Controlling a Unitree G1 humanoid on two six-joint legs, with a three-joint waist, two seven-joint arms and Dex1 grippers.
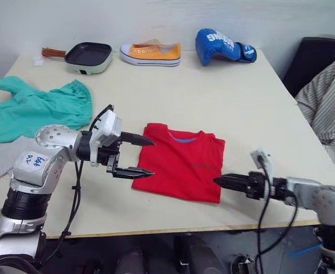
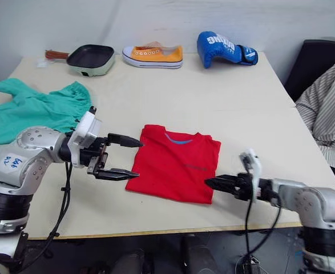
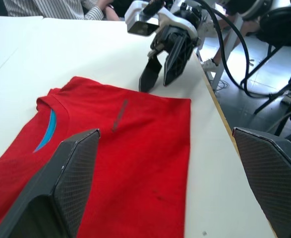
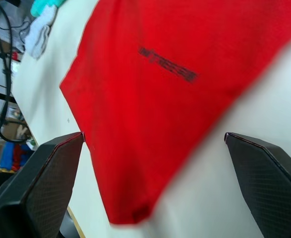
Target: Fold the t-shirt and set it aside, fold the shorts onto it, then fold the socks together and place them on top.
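Folded t-shirt [image 1: 183,162] lies between open left pincer [image 1: 140,155] and right pincer [image 1: 217,181].

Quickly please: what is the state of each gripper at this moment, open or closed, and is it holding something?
Left gripper: open, holding nothing, at the left edge of the t-shirt.
Right gripper: open, holding nothing, at the t-shirt's near right corner.

Silver jointed arms, black cables, blue scrawl on left arm, black two-fingered left hand [image 1: 140,155], textured pads
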